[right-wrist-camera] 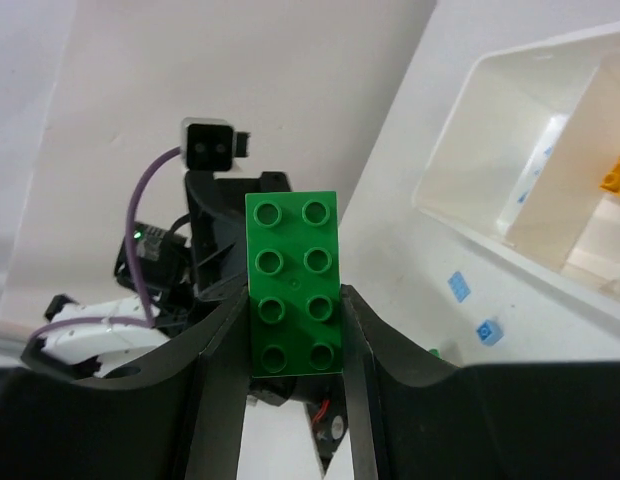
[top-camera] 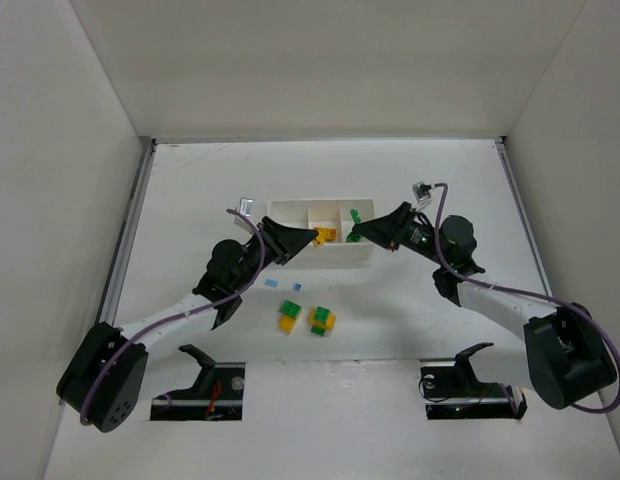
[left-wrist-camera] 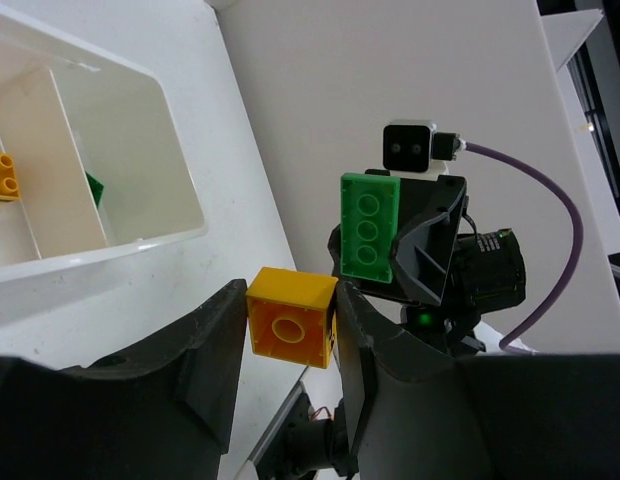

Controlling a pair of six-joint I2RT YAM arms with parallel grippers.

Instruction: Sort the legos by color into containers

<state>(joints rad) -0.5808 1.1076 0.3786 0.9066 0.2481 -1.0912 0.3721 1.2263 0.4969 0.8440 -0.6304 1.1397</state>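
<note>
Tray (top-camera: 288, 207) hemmed in
Left gripper (top-camera: 310, 240) and right gripper (top-camera: 354, 236) are crowding its near corners; legos (top-camera: 322, 320) are dotting the nearer table.

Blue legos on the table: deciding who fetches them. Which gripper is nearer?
Left. The left gripper sits just beyond the blue legos, by the tray; the right gripper is farther, over its right end.
</note>
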